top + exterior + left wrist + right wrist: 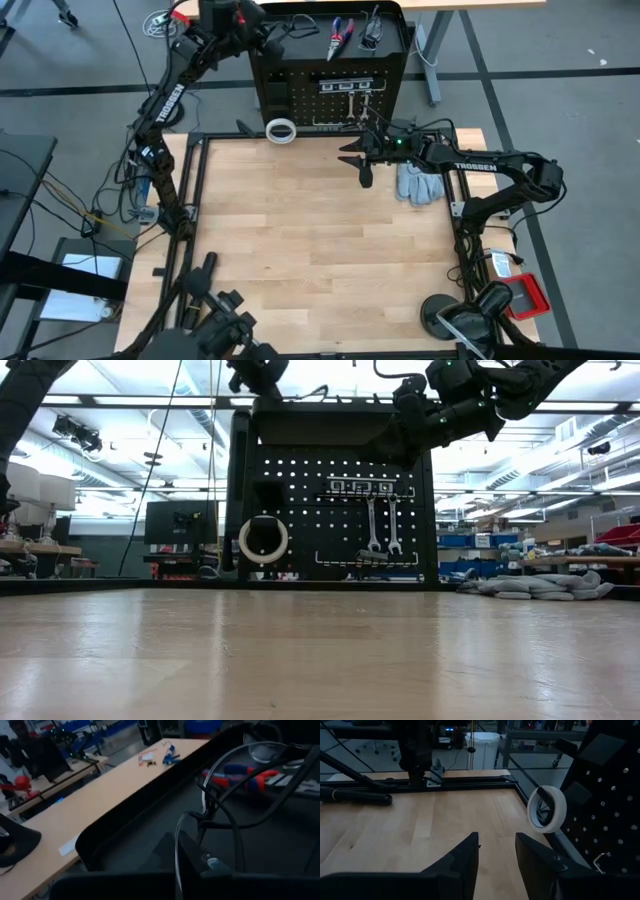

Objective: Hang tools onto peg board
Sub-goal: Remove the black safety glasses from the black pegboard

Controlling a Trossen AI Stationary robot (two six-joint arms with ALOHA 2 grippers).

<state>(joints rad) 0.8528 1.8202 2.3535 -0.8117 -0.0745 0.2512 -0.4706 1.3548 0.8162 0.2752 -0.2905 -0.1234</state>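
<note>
The peg board (330, 75) stands upright at the table's far edge. On its face hang the white tape ring (263, 540), two silver wrenches (372, 525) and a black strip with white squares (360, 487). The red-and-blue pliers (340, 35) lie on its top shelf, and the black-framed glasses are held in my left gripper above it. My right gripper (495, 851) is open and empty, hovering above the table in front of the board, to the right of the tape ring (546, 808). My left gripper (250, 25) reaches over the shelf's left end, near the pliers (240, 775).
Grey gloves (420, 185) lie on the table near its right edge, under the right arm. A long black cylinder (355, 797) lies by the table's left frame. The wooden tabletop (320, 260) stretches toward the near edge.
</note>
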